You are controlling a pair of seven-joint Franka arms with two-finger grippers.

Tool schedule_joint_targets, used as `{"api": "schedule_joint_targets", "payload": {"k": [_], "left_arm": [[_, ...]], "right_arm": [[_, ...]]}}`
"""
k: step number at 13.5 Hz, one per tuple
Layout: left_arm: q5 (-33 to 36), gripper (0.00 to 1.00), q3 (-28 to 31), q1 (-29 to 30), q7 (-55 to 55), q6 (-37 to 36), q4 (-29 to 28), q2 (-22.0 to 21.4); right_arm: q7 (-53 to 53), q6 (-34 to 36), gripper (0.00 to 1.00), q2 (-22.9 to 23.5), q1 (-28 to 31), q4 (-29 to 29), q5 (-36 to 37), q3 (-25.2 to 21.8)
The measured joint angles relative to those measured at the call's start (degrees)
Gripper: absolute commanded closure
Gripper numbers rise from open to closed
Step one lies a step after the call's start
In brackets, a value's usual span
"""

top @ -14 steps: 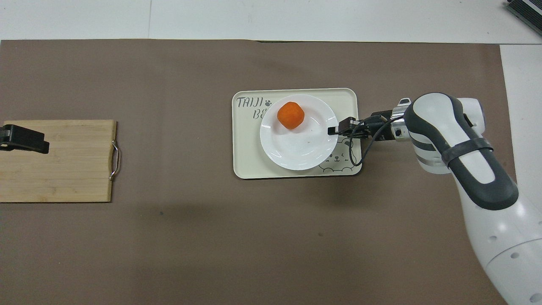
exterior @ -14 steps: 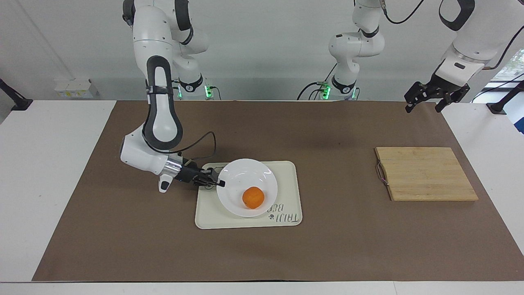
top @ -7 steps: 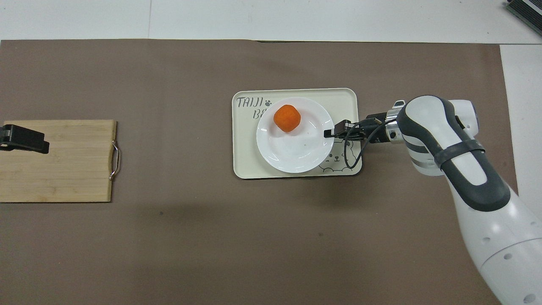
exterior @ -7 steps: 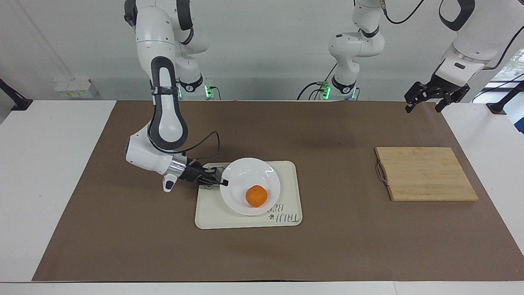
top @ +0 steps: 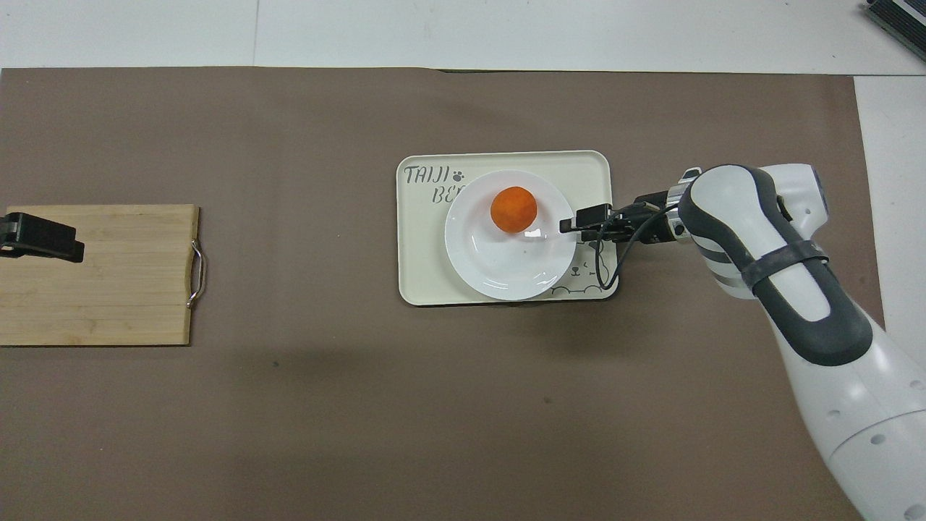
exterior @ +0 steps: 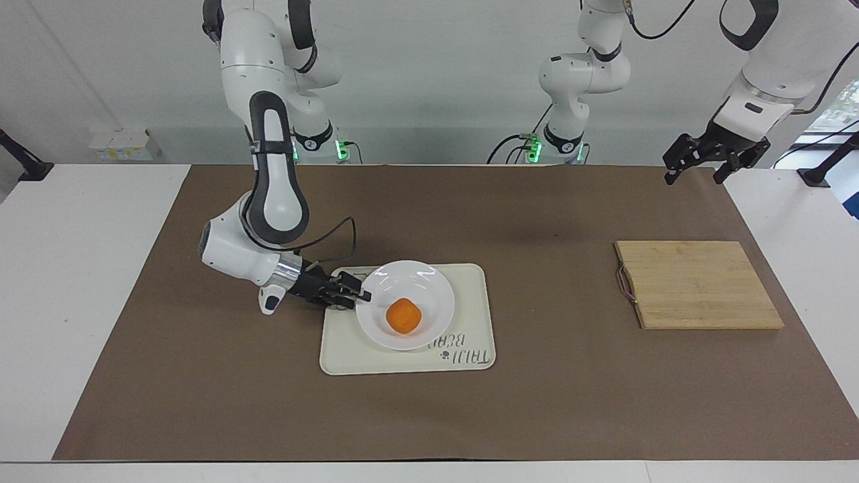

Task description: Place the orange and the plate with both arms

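Note:
The white plate [exterior: 417, 280] is on the cream bear-printed tray [exterior: 471, 295], and lies flat. The orange [exterior: 403, 315] lies in the plate near its middle. My right gripper [exterior: 362, 295] reaches in low from the right arm's end of the table and is opening at the plate's rim. In the overhead view the right gripper [top: 568, 224] is letting go of the plate [top: 506, 269] at the rim, with the orange [top: 514, 209] in the dish on the tray [top: 419, 246]. My left gripper [exterior: 696, 176] waits open and empty, high above the left arm's end of the table.
A wooden cutting board [exterior: 698, 285] with a metal handle lies on the brown mat at the left arm's end. In the overhead view the left gripper [top: 40, 237] covers part of the board [top: 98, 289].
The orange has rolled only a little in the plate. The right gripper has set the plate down flat on the tray. The left arm has not moved.

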State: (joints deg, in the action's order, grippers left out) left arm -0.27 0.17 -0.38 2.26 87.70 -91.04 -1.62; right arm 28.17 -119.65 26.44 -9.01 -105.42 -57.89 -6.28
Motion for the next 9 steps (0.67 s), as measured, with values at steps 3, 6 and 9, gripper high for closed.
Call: {"api": "schedule_joint_targets", "payload": {"k": [3, 6, 9], "left_arm": [[0.0, 0.00, 0.0, 0.0, 0.0, 0.0, 0.0, 0.0], [0.0, 0.00, 0.0, 0.0, 0.0, 0.0, 0.0, 0.0], [0.0, 0.00, 0.0, 0.0, 0.0, 0.0, 0.0, 0.0]], "right_arm": [[-0.6, 0.0, 0.00, -1.4, 1.1, 0.7, 5.7, -1.5], [-6.4, 0.0, 0.00, -5.0, 1.3, 1.8, 19.6, -3.2], [-14.8, 0.0, 0.00, -9.4, 1.2, 2.5, 34.6, -3.2]]}}
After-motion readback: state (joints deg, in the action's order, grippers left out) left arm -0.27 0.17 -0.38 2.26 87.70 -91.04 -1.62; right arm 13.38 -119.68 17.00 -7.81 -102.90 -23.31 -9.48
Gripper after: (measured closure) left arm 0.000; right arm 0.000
